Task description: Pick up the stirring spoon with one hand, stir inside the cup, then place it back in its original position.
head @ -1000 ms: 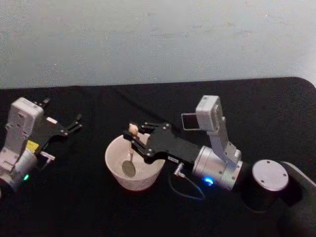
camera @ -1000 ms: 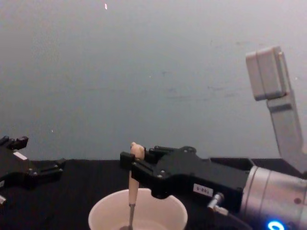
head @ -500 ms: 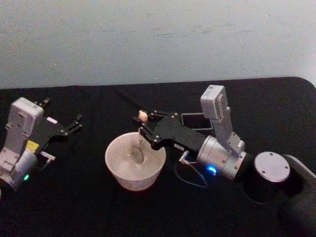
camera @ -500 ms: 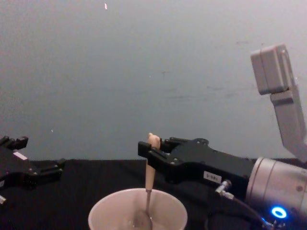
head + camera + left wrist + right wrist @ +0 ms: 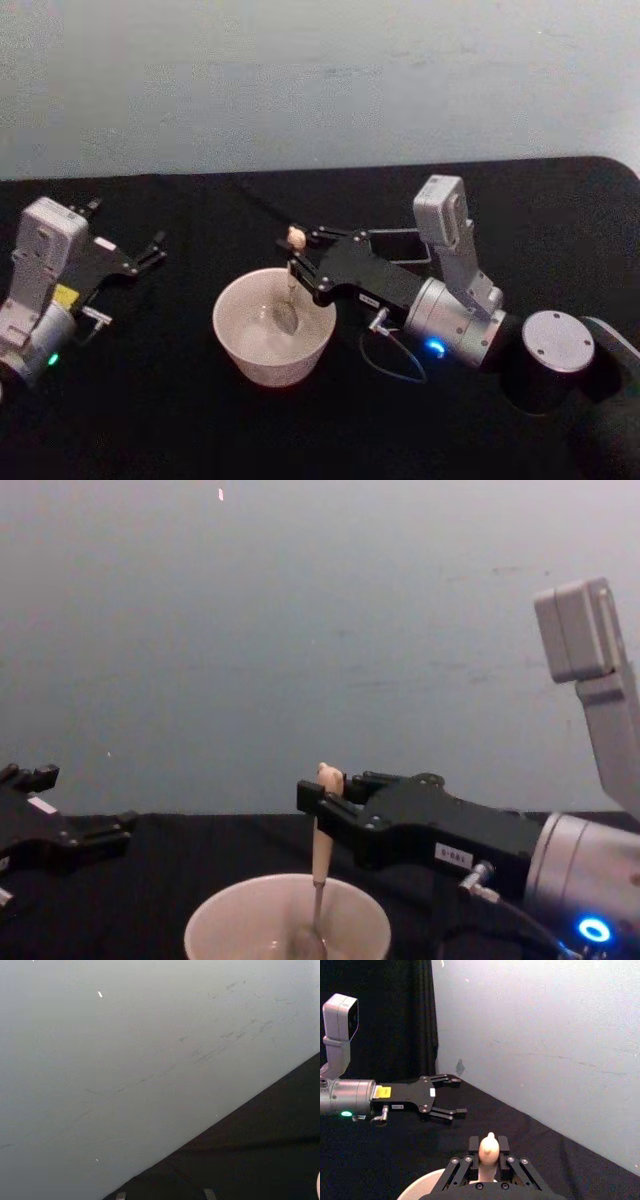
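The stirring spoon [image 5: 290,288] stands almost upright in the cup [image 5: 228,330], its metal bowl down near the far right of the cup's floor. My right gripper [image 5: 294,256] is shut on the beige handle just under its knobby tip [image 5: 488,1150]. In the chest view the spoon [image 5: 320,855] rises out of the cup [image 5: 215,935] with the right gripper [image 5: 316,802] holding its top. The dark grey square holder [image 5: 398,234] stands behind the right arm, partly hidden by it. My left gripper [image 5: 133,228] rests open at the far left, also visible as left gripper [image 5: 458,1094].
A black cloth covers the table [image 5: 180,430] up to a pale grey wall [image 5: 300,80]. The right arm's round joint [image 5: 550,350] sits at the near right, and a thin cable [image 5: 392,368] loops under the wrist beside the cup.
The right gripper has carried the spoon from the cup's left side toward its far right, sweeping the spoon's bowl across the inside. The left arm has not moved.
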`<state>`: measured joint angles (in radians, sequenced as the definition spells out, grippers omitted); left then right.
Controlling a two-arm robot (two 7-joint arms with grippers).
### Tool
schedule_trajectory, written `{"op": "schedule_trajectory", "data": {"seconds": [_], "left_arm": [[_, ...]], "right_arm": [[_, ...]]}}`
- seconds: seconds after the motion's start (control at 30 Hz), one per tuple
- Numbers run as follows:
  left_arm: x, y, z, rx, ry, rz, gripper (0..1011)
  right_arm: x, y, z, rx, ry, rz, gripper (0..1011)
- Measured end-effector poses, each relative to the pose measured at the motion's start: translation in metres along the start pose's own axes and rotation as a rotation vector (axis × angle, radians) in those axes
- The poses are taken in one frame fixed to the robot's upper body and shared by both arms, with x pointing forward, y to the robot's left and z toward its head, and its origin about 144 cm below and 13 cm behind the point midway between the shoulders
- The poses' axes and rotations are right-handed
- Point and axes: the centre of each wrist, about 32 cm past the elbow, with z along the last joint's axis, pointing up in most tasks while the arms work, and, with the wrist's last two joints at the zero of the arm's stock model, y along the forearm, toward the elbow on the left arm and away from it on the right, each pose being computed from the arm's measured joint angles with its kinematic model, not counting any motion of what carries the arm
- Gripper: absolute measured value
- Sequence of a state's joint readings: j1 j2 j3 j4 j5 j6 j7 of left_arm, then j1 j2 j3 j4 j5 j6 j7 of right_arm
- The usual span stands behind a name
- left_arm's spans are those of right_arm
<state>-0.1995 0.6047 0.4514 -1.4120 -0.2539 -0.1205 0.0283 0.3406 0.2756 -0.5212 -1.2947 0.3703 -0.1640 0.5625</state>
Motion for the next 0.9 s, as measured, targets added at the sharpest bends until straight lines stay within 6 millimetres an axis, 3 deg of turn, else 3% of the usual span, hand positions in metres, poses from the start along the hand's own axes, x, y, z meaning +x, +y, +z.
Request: {"op": "schedule_trajectory", "data": {"seconds": [0.3,0.9], "left_arm": [[0.000,0.000,0.000,0.000,0.000,0.000,1001],[0.000,0.000,0.000,0.000,0.000,0.000,1001]], "right_arm": [[0.003,-0.003,0.008,0.024,-0.013,0.007,213],[0.014,-0.015,0.051,0.148,-0.140,0.073,213]]}}
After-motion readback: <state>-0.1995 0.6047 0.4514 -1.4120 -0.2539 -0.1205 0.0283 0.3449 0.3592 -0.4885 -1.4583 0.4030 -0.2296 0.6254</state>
